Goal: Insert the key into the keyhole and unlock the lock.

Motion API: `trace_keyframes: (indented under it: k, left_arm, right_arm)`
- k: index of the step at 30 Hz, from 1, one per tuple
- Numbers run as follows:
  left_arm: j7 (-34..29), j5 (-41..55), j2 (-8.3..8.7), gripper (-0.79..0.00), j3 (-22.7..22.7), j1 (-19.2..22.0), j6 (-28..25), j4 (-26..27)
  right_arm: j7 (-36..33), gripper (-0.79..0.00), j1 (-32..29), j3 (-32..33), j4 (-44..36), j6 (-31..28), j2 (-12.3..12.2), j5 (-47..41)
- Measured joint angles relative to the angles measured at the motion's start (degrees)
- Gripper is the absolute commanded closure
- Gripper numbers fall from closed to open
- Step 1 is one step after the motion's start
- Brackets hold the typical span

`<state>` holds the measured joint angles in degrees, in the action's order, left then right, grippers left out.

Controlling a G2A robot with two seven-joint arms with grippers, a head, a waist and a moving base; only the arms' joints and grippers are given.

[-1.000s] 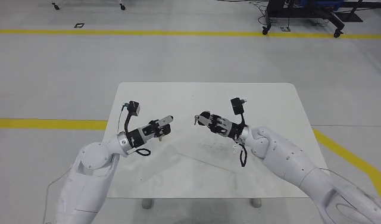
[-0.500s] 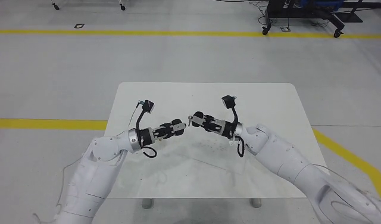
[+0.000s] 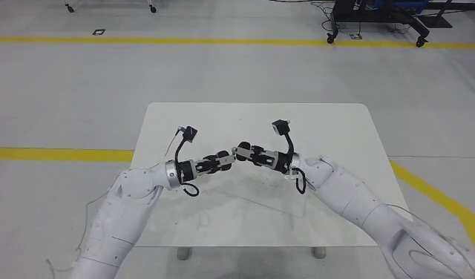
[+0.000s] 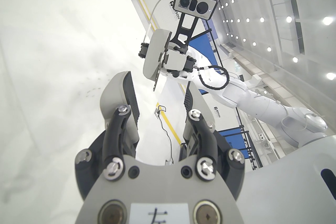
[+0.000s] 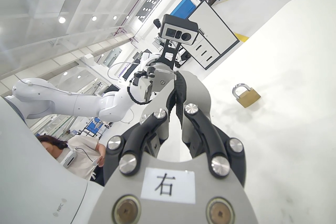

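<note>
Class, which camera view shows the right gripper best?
The right wrist view: the right gripper is close, jaws shut. The left wrist view shows it farther off, holding the key; the top view shows it small.

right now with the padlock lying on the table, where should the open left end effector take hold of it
Grip the padlock by its brass body, across its two narrow side edges, coming down from above. It seems to lie flat on the table, broad face up, so those edges are the opposing faces; the shackle is thin and round. The left end effector is open.
</note>
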<state>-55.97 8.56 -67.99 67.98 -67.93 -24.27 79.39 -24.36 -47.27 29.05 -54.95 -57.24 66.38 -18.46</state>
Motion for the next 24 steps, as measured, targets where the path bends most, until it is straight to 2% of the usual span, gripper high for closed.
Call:
trace_keyframes:
  k: [18,21,22,24]
  left_arm:
    - [1.7,-0.9,0.27,-0.179,-1.82,0.28,-0.05,-0.51]
    - [1.75,-1.04,0.32,-0.111,-2.11,0.38,0.04,-0.44]
    - [1.78,-1.06,0.34,-0.009,-2.21,0.43,0.09,-0.45]
    - [1.78,-1.06,0.36,0.0,-2.38,0.53,0.16,-0.52]
  right_arm:
    - [-5.75,0.0,-1.55,3.31,-0.29,0.08,0.73,-1.19]
    - [-6.39,0.0,-1.84,3.87,-0.45,0.22,0.8,-1.24]
    - [-6.64,0.0,-1.94,4.1,-0.49,0.29,0.83,-1.24]
    - [-6.94,0.0,-2.1,4.43,-0.54,0.41,0.88,-1.28]
